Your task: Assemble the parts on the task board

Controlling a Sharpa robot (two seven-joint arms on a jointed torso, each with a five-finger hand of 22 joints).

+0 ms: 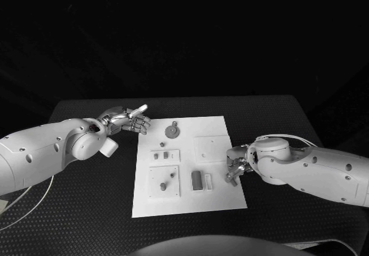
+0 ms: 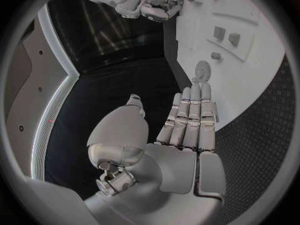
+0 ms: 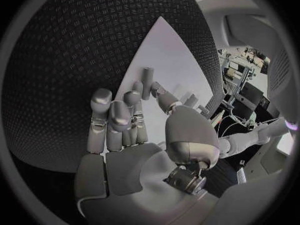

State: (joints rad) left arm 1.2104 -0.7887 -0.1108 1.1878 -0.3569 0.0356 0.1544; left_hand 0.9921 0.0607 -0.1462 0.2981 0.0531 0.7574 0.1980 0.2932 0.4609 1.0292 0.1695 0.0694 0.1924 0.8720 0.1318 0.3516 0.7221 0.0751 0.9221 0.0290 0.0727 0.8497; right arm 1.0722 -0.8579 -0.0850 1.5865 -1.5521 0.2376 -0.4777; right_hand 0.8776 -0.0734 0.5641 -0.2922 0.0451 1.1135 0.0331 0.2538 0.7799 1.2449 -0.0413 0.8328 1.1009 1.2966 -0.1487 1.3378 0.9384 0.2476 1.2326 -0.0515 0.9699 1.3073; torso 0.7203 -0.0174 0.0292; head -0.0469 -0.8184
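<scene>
The white task board [image 1: 219,128] lies in the middle of the black table. On it are a grey gear [image 1: 173,130], two small pegs [image 1: 161,156], another peg [image 1: 163,186] and a dark block [image 1: 197,180]. My left hand [image 1: 127,120] hovers by the board's far left corner with its fingers [image 2: 190,117] straight, side by side and holding nothing; the gear [image 2: 202,71] lies just past them. My right hand [image 1: 234,169] is at the board's right edge, curled downward. It pinches a small grey cylinder [image 3: 147,81] between thumb and fingertip [image 3: 135,89] over the board [image 3: 169,50].
A pale empty tray lies next to the dark block. A small piece [image 1: 162,143] sits below the gear. Square raised pads [image 1: 210,148] mark the board. Black table [image 1: 92,213] surrounds the board on all sides.
</scene>
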